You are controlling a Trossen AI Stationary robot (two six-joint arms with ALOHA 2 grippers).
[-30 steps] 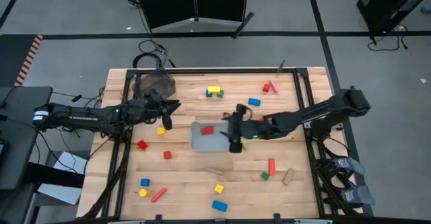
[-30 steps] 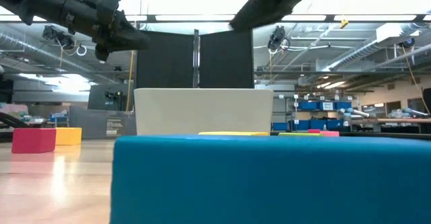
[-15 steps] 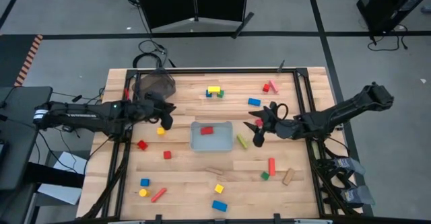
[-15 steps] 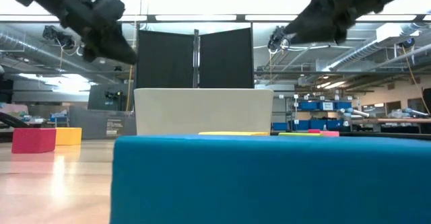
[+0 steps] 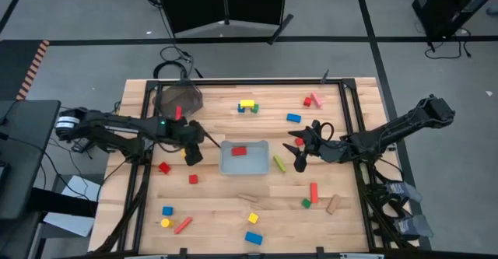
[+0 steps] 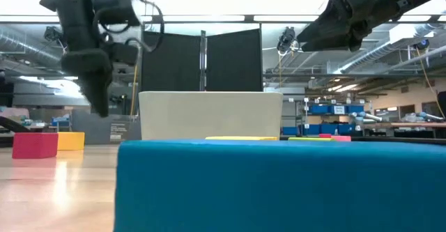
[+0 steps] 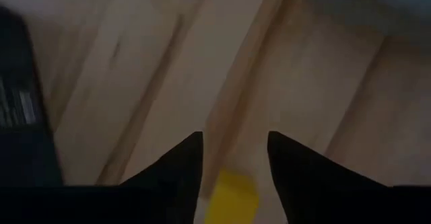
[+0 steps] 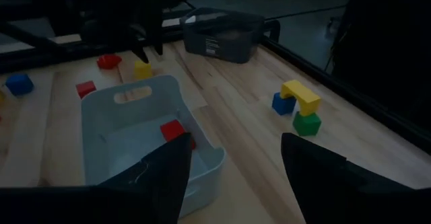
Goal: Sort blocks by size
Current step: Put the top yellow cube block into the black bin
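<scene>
The left gripper (image 7: pixel 229 150) held its jaws open directly above a small yellow cube (image 7: pixel 231 198) on the wooden tabletop (image 5: pixel 218 204), just beside the clear tray (image 5: pixel 261 164). The right gripper (image 8: pixel 232 160), jaws open and empty, hovered on the tray's other side. The tray held one red oblong block. Other painted blocks lay scattered across the planks.
</scene>
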